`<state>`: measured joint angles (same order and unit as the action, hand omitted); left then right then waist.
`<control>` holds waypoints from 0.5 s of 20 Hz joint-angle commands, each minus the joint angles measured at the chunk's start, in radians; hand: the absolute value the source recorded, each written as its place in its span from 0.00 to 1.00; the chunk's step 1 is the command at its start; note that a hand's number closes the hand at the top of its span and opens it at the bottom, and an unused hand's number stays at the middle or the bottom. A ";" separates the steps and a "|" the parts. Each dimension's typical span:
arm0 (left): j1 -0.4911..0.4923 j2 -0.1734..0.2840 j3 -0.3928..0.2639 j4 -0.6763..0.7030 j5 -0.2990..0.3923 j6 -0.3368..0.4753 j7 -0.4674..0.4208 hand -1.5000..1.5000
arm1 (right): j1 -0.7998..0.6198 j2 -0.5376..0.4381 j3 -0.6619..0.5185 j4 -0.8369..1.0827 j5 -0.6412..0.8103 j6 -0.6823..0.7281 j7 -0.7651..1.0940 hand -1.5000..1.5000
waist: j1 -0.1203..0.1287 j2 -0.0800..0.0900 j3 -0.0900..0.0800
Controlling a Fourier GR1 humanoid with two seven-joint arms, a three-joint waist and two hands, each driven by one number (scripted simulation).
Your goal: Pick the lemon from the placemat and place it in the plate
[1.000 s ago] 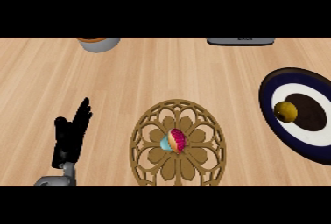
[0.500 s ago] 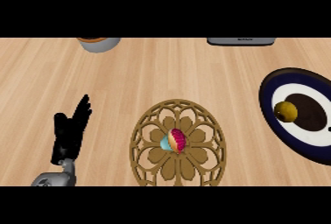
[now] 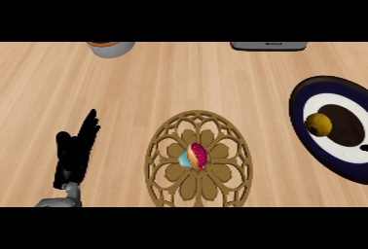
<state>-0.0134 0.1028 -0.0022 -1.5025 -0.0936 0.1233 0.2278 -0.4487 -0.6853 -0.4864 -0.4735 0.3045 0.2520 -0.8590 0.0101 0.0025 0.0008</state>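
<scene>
The yellow lemon (image 3: 318, 124) lies in the plate (image 3: 309, 92), a dark blue one with a white ring and a dark middle, at the right edge. No hand touches the lemon. The round brown cut-out placemat (image 3: 173, 146) lies at the lower centre with a small multicoloured egg-shaped object (image 3: 196, 156) on its middle. My left hand (image 3: 74, 151) hovers open above the counter left of the placemat, fingers straight and pointing away. A small black tip, probably my right hand (image 3: 363, 147), shows at the right edge over the plate's rim; the rest of it is hidden.
A grey bowl (image 3: 111, 48) stands at the back left edge. A dark grey flat object (image 3: 269, 45) sits at the back right. Bare wooden counter lies between the placemat and the back edge.
My left hand has drifted very slightly left and toward me. The lemon, plate and placemat have not moved.
</scene>
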 commanded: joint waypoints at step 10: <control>-0.018 -0.020 0.006 0.043 -0.012 -0.003 -0.033 0.50 | -0.035 -0.074 0.013 0.211 0.017 -0.069 -0.138 0.00 | 0.004 0.002 0.001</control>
<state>-0.0389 0.0877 0.0031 -1.4632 -0.1016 0.1212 0.2136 -0.4953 -0.7630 -0.4818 -0.2941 0.3207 0.1942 -0.9304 0.0152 0.0053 0.0018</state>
